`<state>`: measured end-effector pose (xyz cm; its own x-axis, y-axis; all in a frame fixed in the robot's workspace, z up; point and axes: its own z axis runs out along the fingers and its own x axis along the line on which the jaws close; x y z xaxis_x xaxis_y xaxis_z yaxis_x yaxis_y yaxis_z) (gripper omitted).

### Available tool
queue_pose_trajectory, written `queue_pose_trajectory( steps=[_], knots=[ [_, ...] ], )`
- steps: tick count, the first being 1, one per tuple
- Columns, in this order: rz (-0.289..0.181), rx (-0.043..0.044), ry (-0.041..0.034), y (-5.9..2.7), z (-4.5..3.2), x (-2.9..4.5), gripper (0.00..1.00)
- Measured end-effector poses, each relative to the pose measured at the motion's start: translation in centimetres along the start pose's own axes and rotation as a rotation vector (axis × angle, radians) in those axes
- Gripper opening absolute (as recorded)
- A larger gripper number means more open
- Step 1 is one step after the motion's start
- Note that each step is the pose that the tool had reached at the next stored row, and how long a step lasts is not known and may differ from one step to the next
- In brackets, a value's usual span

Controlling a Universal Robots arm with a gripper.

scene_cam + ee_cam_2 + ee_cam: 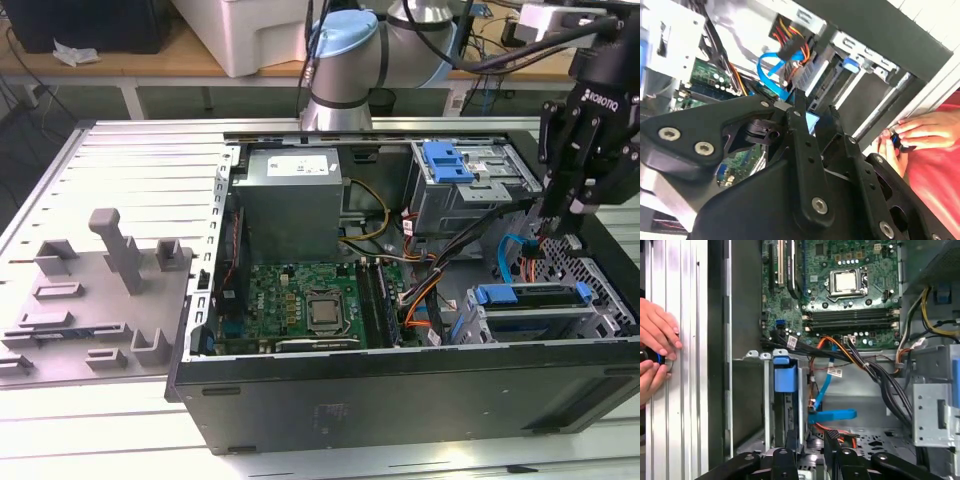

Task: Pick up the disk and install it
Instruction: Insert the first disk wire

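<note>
Gripper: black, upper right of the exterior view (pixel 552 228), over the far-right end of the PC case (pixel 400 390). Fingers (pixel 790 440) stand apart w/ a gap in both wrist views; nothing pinched betw. them.
Disk: lower right of the exterior view (pixel 530 296), seated in the drive cage (pixel 520 325), blue carrier end facing up. First wrist view has the blue carrier (pixel 785 377) just ahead of the fingertips, not touching.
Blue cable: loops betw. gripper and disk (pixel 510 255).
Blue latch: on the other cage, upper right-centre of the exterior view (pixel 447 160), well apart from disk.
Case interior: mobo (pixel 300 295) centre; PSU (pixel 290 190) above it.
Table: ribbed metal (pixel 130 170); grey fixture (pixel 100 290) at the exterior view's left.
Hand: on the table beside the case (pixel 655 335), around a small dark item.
</note>
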<state>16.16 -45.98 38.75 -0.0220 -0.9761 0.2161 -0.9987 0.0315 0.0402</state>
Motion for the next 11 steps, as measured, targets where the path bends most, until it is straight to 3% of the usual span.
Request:
queue_pose_trajectory(
  steps=[1,3,8,11],
  knots=[
    [0.000,0.0002,0.0066,-0.42,-0.12,-0.81,0.36],
    [0.000,0.0003,0.0120,-1.14,-0.13,-2.28,0.36],
    [0.000,0.0003,0.0123,-2.15,0.32,-4.11,0.36],
    [0.021,-0.0044,0.0116,-2.31,0.77,-4.42,0.36]
  ],
)
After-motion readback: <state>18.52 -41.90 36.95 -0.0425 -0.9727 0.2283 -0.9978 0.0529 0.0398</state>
